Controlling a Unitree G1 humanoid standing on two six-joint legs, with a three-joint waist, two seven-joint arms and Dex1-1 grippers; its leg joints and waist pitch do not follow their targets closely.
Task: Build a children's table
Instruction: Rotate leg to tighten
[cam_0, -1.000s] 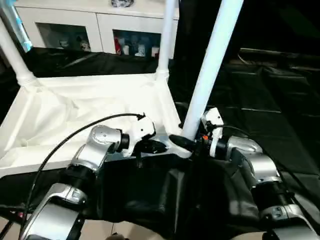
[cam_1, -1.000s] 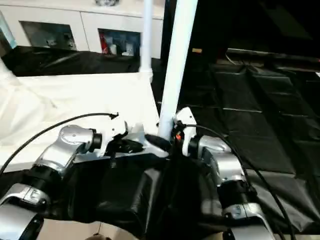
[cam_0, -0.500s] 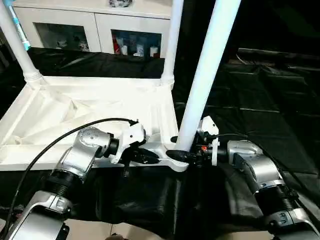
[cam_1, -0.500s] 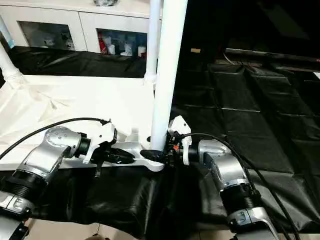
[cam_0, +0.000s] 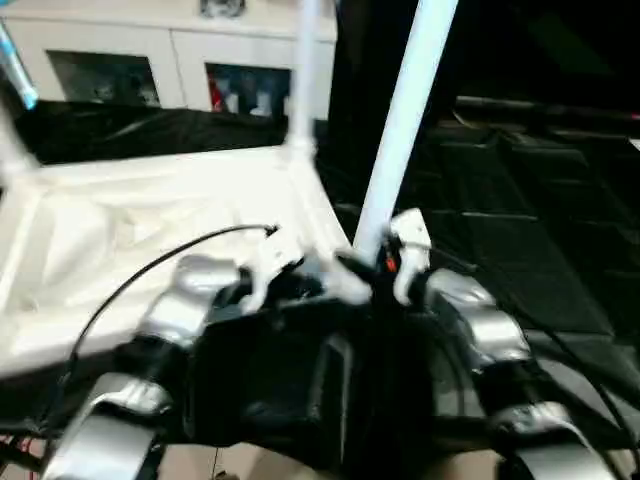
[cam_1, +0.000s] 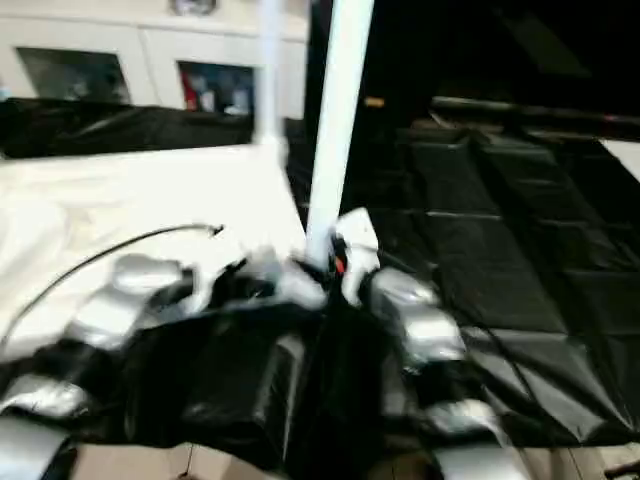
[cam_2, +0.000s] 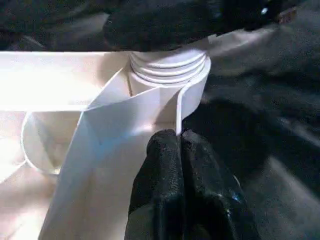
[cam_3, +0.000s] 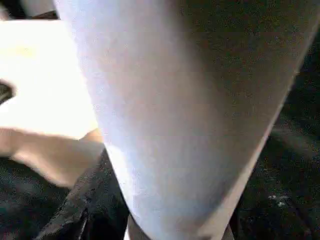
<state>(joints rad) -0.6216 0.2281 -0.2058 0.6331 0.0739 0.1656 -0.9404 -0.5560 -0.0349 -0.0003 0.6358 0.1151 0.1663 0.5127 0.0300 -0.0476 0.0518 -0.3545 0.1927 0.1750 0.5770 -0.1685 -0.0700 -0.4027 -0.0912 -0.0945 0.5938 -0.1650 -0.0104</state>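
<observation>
White children's table (cam_0: 150, 215) with white tubular legs, the nearest leg (cam_0: 405, 120) tinted pale blue along its length. Black, glossy sheeting (cam_0: 520, 250) covers the surface beneath. Silver forearms (cam_0: 185, 305) end in black gripper fingers (cam_2: 172, 185). White cabinet (cam_0: 130, 50) behind, its dark glass-fronted compartments holding red and blue items.

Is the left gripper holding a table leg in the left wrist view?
No, the left gripper is shut against the table's corner rib, not a leg.

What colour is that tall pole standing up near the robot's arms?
White, like the rest of the table. The leg shows best in the left eye view.
</observation>
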